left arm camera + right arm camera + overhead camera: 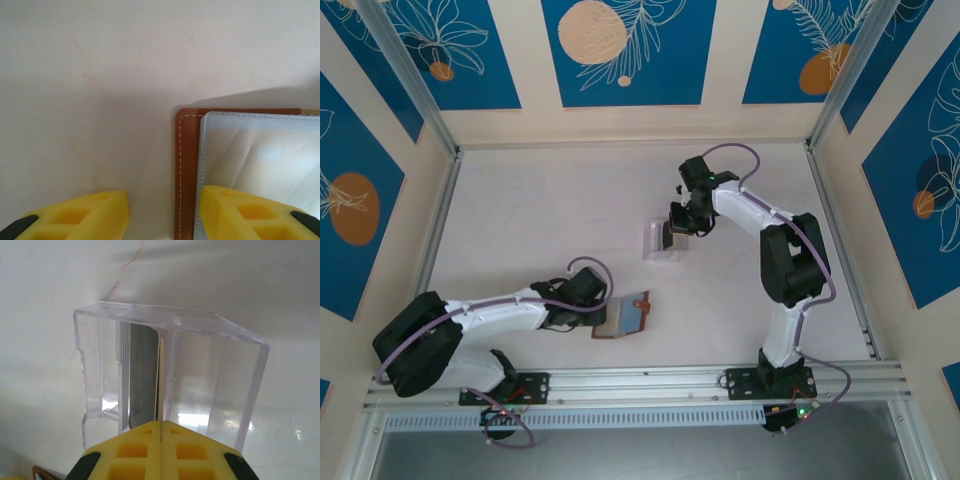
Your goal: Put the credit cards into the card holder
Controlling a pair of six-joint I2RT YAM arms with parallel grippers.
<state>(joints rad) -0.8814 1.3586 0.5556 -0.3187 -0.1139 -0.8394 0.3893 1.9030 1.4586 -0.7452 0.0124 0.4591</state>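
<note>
The card holder, a brown leather wallet, lies open on the table with its pale grey-blue pockets up. My left gripper is at its left edge. In the left wrist view this gripper is open and straddles the wallet's stitched brown edge; its right finger is over the pale pocket. My right gripper reaches into a clear plastic stand. In the right wrist view it is shut on the near edge of a pale yellow credit card, with a dark-faced one beside it.
The clear stand surrounds the gripped card on both sides with slotted walls. Metal frame rails run along the near table edge, and patterned walls close the back and sides.
</note>
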